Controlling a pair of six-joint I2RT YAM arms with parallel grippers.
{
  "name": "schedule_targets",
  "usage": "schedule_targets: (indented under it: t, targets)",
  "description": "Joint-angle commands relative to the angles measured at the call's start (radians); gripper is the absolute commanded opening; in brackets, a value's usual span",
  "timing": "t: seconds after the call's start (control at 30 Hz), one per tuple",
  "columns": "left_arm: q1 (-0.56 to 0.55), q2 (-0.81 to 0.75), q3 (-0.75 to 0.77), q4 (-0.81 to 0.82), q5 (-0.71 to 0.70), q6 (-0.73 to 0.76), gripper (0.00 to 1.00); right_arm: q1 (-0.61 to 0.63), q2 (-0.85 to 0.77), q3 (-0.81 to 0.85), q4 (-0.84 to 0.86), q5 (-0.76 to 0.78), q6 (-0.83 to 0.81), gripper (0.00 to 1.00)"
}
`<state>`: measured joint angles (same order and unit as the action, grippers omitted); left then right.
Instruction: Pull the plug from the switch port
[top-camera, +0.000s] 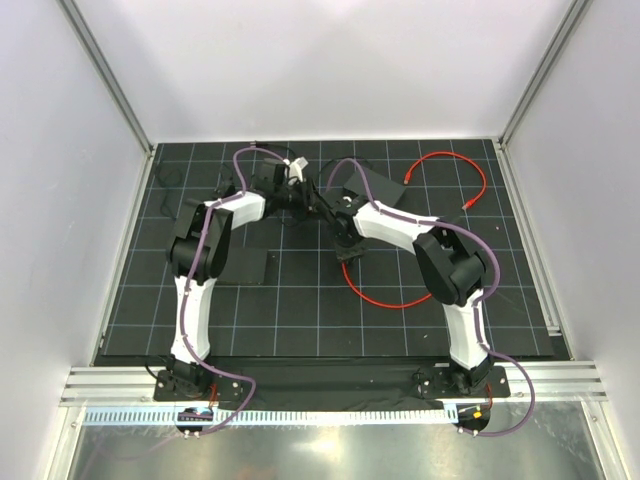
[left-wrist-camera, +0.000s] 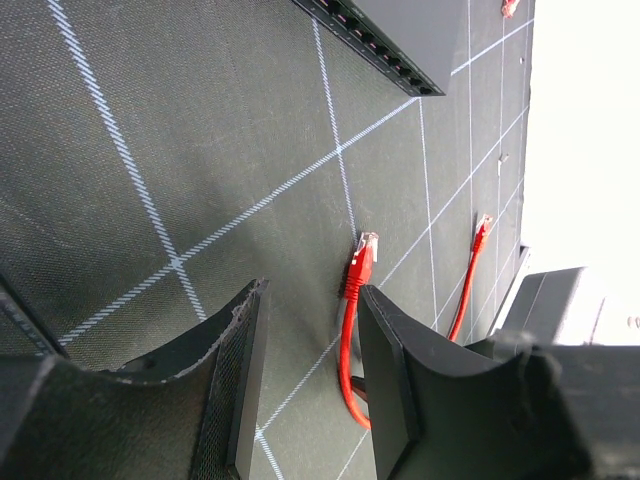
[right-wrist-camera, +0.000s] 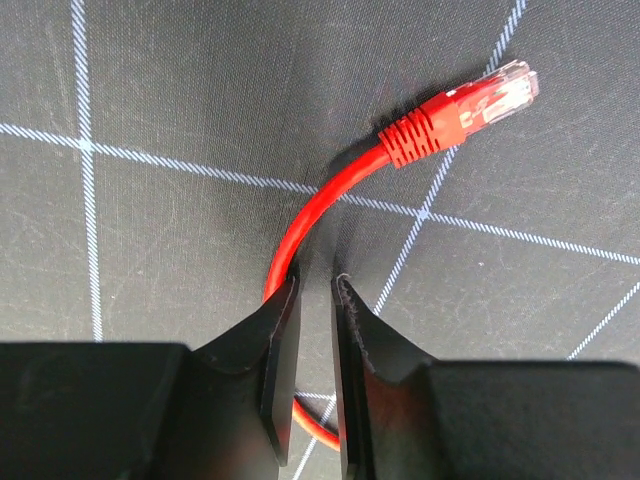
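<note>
While apart from switch (left-wrist-camera: 420, 30), red plug (right-wrist-camera: 470, 108)

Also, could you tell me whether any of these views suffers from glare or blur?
Left wrist: the background beyond the mat is blown out white. Right wrist: the red plug is sharp, no glare. Top external: evenly lit, soft.

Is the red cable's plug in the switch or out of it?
Out. The plug lies bare on the mat, its clear tip showing, away from the switch.

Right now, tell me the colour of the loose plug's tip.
Clear plug tip on a red cable; best in the right wrist view.
</note>
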<state>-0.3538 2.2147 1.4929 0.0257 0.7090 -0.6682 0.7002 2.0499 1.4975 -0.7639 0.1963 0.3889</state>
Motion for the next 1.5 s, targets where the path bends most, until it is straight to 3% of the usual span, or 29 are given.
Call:
schedule_targets:
  t: [0.0,0.17,0.5,1.1,1.3,1.4,1.47]
  targets:
    - [0.013,-0.023,-0.006,0.059,0.029,-0.011,0.45,0.005,0.003,0.03,-0.002,0.011,0.025,0.25]
    - [0.021,-0.023,-0.017,0.074,0.037,-0.024,0.45,0.012,-0.086,0.01,-0.014,0.071,0.031,0.25]
    - [0.03,-0.016,-0.034,0.125,0.056,-0.059,0.44,0.032,-0.068,-0.011,0.029,-0.02,0.067,0.33]
    - [0.038,-0.023,-0.046,0.14,0.055,-0.067,0.44,0.032,-0.004,-0.017,0.043,0.012,0.099,0.27]
    - [0.039,-0.023,-0.052,0.148,0.056,-0.073,0.45,0.032,-0.007,-0.062,0.078,0.005,0.103,0.16]
    - [0.039,-0.024,-0.052,0.149,0.06,-0.074,0.45,0.032,-0.028,-0.082,0.084,0.034,0.116,0.01]
    - [0.039,-0.021,-0.052,0.149,0.06,-0.074,0.45,0.028,-0.068,-0.095,0.089,0.07,0.129,0.01]
